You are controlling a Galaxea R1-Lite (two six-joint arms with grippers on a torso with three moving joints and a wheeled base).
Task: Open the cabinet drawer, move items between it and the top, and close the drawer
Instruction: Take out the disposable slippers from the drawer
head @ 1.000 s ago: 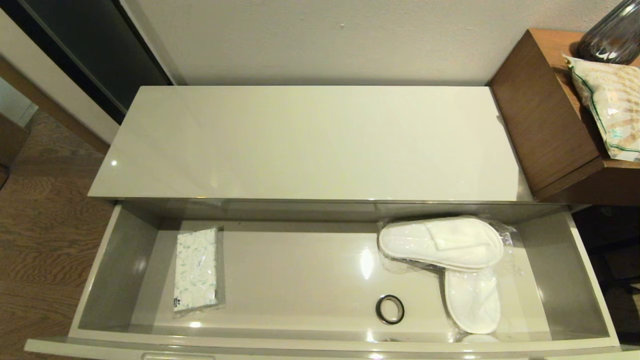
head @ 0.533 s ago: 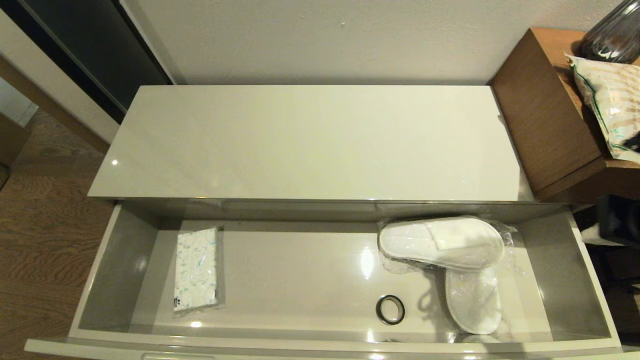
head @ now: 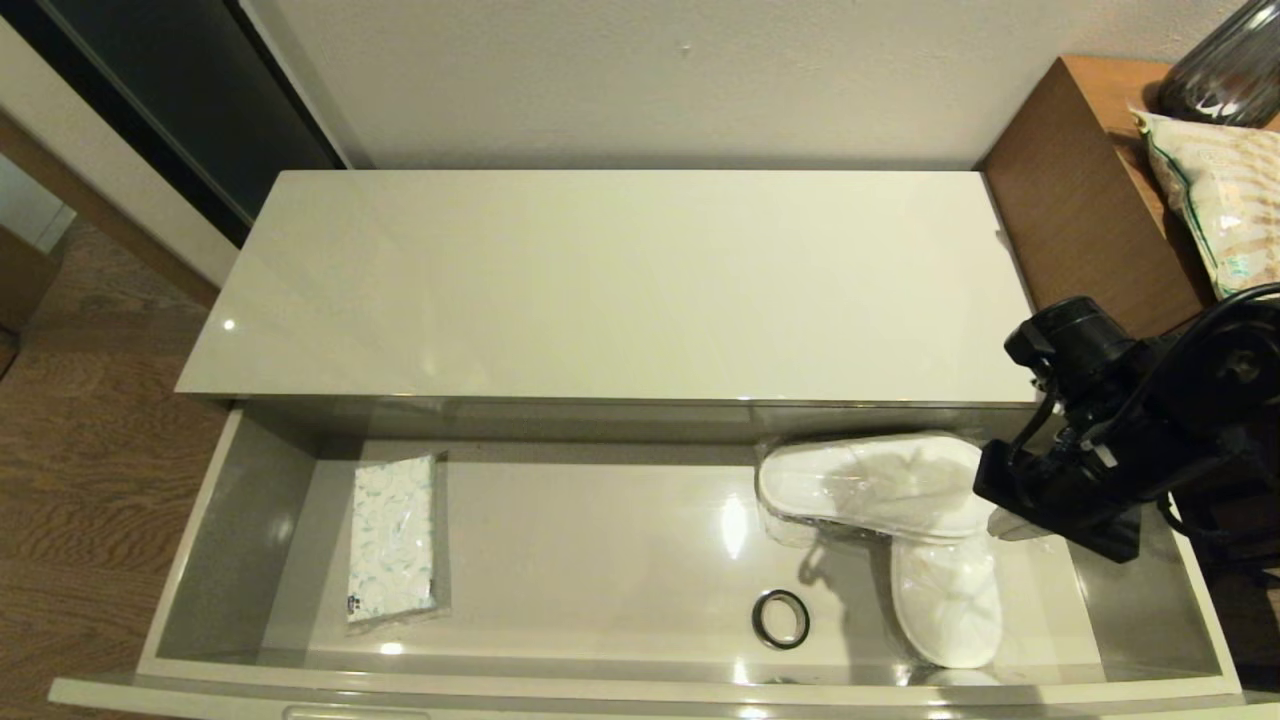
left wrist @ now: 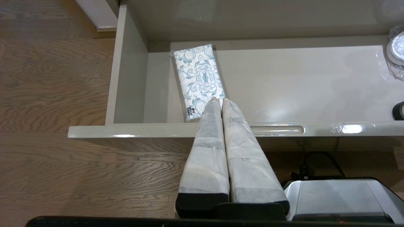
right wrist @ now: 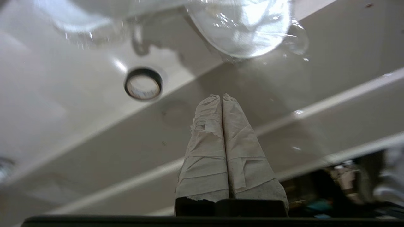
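The cabinet drawer [head: 230,520] stands pulled fully out below the bare cream top [head: 620,290]. Inside lie the tissue pack [head: 393,550] at the left, the black tape roll [head: 780,619] near the front, and two bagged white slippers [head: 880,485] at the right. My right arm [head: 1100,440] reaches in over the drawer's right end beside the slippers. Its gripper [right wrist: 222,96] is shut and empty, hanging above the drawer with the tape roll [right wrist: 143,84] and a slipper [right wrist: 243,25] ahead. My left gripper [left wrist: 218,100] is shut and idle in front of the drawer, in line with the tissue pack [left wrist: 198,75].
A brown wooden side unit [head: 1090,230] stands right of the cabinet, carrying a beige green-edged bag [head: 1215,200] and a dark vase [head: 1225,70]. Wood floor [head: 90,450] lies to the left. The wall runs behind the top.
My right arm has come into view from the right and moved over the drawer's right end, casting a shadow on the slippers. The items have not moved.
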